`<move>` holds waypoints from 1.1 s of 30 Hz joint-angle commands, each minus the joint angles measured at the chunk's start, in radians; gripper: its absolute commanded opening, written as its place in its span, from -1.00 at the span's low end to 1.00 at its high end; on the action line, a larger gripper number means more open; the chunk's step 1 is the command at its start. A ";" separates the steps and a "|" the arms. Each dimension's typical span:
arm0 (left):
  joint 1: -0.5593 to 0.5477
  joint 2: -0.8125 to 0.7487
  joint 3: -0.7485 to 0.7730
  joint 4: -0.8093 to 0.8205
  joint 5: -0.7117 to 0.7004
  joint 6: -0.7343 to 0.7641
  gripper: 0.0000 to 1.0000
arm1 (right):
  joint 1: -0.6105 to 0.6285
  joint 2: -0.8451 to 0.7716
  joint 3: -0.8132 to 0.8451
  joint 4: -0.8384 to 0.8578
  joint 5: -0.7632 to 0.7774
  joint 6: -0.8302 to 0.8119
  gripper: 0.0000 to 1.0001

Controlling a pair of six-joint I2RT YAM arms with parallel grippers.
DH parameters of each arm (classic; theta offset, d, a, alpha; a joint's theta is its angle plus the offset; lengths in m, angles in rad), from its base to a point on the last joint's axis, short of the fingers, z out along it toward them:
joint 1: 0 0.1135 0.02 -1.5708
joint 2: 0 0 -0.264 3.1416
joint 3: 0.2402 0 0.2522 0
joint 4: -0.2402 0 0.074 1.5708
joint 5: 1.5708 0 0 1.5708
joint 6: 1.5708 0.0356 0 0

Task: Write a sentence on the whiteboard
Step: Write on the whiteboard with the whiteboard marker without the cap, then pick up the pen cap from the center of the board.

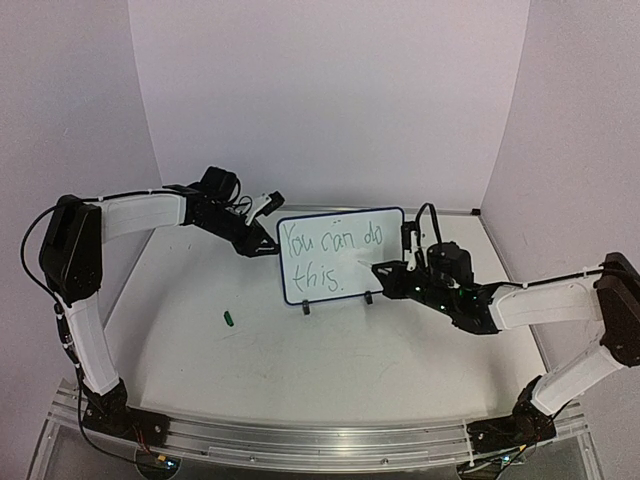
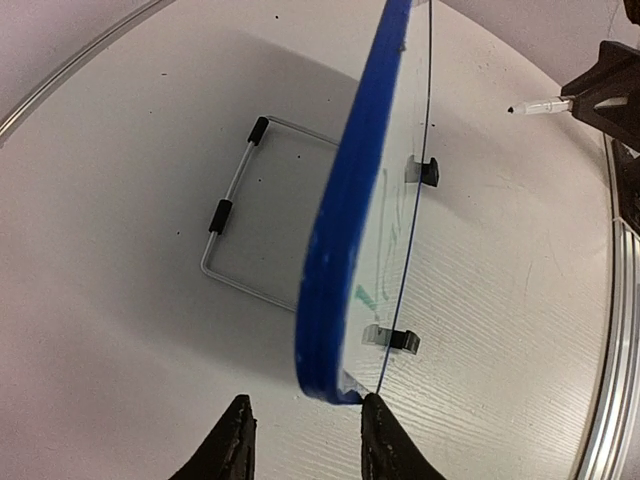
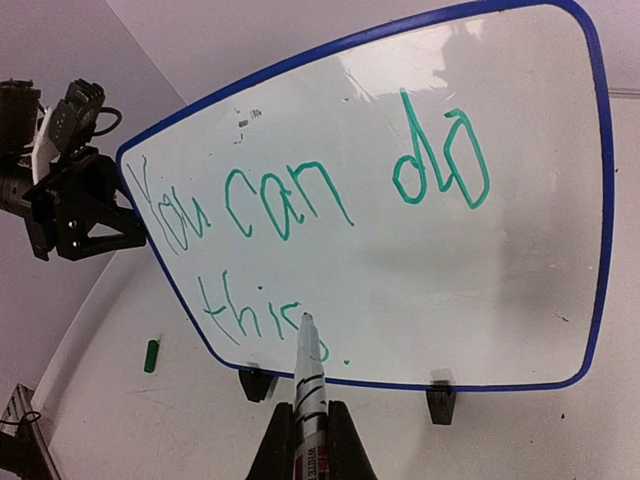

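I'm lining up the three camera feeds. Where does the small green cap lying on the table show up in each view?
Top external: the green cap lies on the table, left of and slightly in front of the whiteboard.
Left wrist: not in it.
Right wrist: the cap sits lower left, past the board's left corner.
Shared landmark: the whiteboard's blue frame, in all three.

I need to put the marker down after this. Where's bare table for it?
Open tabletop lies before the whiteboard, between the green cap and the right arm. Crowded: the left end effector at the board's left edge, the right end effector with the marker at its face, a wire stand behind.
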 commanded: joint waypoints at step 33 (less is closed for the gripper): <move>0.004 -0.280 -0.285 0.302 -0.349 -0.356 0.33 | -0.004 -0.332 -0.014 -0.254 0.021 -0.150 -1.00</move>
